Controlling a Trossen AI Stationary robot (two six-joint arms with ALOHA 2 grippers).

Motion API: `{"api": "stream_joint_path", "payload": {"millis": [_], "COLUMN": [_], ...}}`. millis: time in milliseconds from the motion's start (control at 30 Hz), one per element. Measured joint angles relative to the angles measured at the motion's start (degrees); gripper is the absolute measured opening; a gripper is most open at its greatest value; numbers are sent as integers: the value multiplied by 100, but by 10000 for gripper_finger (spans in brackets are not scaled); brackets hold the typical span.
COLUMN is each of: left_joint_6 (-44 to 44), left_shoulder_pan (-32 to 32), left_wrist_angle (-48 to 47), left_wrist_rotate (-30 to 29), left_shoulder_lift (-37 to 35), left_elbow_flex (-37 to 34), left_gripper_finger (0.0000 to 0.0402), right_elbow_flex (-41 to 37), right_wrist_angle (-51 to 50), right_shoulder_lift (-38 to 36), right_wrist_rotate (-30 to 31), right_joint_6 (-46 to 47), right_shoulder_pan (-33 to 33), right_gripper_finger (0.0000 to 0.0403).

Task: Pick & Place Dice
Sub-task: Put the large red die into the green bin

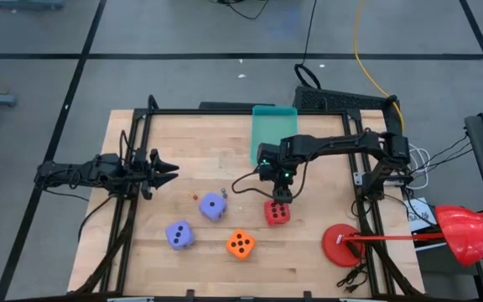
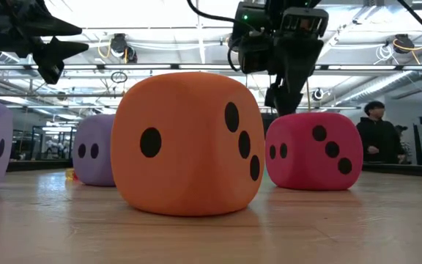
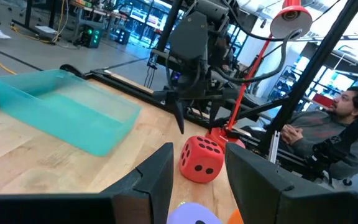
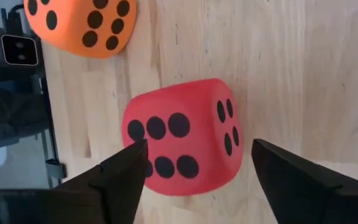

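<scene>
Red soft foam die with dark pips (image 4: 179, 144) sits flat on the pale wooden tabletop (image 1: 141, 252), right of centre, six-pip face up, nothing touching it. Right gripper (image 4: 197, 171) hangs directly above it, fingers part open, not yet wide enough to straddle the cube on two opposite sides, holding nothing. Judgement: this is the approach for a top-down grasp; jaws are not yet open past the die's width, so they must widen to drop around it without nudging it.

Orange foam die (image 1: 240, 244) lies nearer and to the left of the red one, apart from it. Two lavender-purple foam dice further left: one (image 1: 213, 205) near table centre, the other (image 1: 179, 235) nearer and left of that. All four rest on the wood, none touching.

Translucent teal plastic tray (image 1: 273, 126) stands at the far edge, just behind the right arm, and looks empty. Judgement: likely drop-off; no die placed yet, task at its start.

Left gripper (image 3: 197, 171) waits over the left side of the table, fingers parted and empty, pointed towards the dice.

Risk: a soft cube may squash or roll if pinched off-centre
</scene>
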Motion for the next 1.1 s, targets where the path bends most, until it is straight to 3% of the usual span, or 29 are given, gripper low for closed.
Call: {"api": "stream_joint_path", "payload": {"millis": [233,533,833,1100], "left_joint_6": [-18,-18,-16,-16], "left_shoulder_pan": [0,0,0,0], "left_wrist_angle": [-2,-2,-2,-2], "left_wrist_rotate": [0,0,0,0], "left_shoulder_lift": [0,0,-1,-1], "left_elbow_flex": [0,0,0,0], "left_gripper_finger": [152,152,152,152], "right_elbow_flex": [-2,-333,-1215,-1789], "right_wrist_angle": [-95,108,959,1887], "right_shoulder_lift": [9,7,-18,-7], "right_wrist_rotate": [-3,-16,-466,-1227], "right_joint_6": [-258,-346,112,753], "right_shoulder_pan": [1,-35,-35,-24], "right_gripper_finger": [312,310,309,305]}}
